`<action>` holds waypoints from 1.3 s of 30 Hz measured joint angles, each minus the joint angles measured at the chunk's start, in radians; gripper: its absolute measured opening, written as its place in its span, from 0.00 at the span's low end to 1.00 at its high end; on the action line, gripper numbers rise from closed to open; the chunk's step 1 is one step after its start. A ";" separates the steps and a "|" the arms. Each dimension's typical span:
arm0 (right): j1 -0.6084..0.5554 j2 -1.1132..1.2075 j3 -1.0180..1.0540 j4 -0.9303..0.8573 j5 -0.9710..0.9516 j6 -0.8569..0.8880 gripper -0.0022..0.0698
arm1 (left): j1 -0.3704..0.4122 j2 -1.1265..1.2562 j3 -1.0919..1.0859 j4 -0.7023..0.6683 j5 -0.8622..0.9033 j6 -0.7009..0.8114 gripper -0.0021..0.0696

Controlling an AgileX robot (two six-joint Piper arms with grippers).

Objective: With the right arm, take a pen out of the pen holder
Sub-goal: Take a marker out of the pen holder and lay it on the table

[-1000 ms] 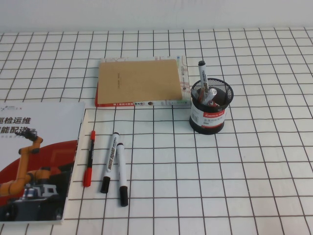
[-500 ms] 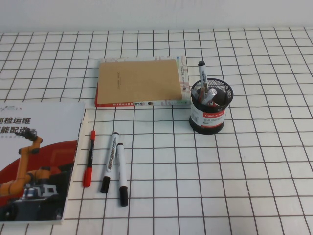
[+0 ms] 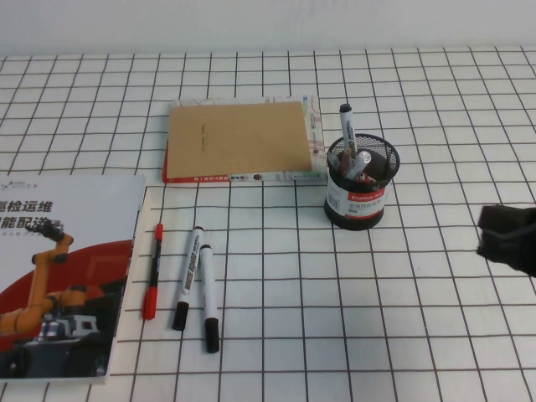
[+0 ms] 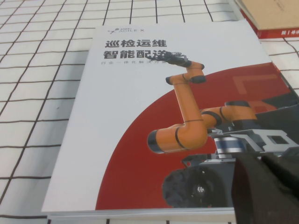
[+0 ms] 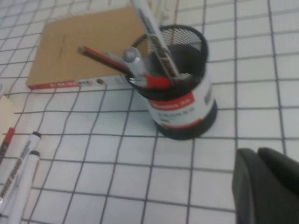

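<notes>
Right gripper [image 3: 492,231], fingers together, empty, hangs near pen holder [image 3: 362,180]; left gripper [image 4: 267,186] over booklet [image 4: 140,93].

The white gridded bench [image 3: 435,335] carries a brown-covered book [image 3: 239,138] upper centre, a mesh pen holder [image 3: 362,194] right of it, a robot brochure [image 3: 59,276] lower left, and a red pen [image 3: 152,270] and two markers [image 3: 189,277] beside the brochure.
</notes>
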 joint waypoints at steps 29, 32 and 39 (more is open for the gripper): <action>0.330 0.664 0.109 -0.424 -1.224 0.073 0.56 | 0.000 0.000 0.000 0.000 0.000 0.000 0.02; 0.321 0.709 0.073 -0.434 -1.224 0.073 0.54 | 0.000 0.000 0.000 0.000 0.000 0.000 0.02; 0.291 0.770 -0.025 -0.436 -1.226 0.073 0.53 | 0.000 0.000 0.000 0.000 0.000 0.000 0.02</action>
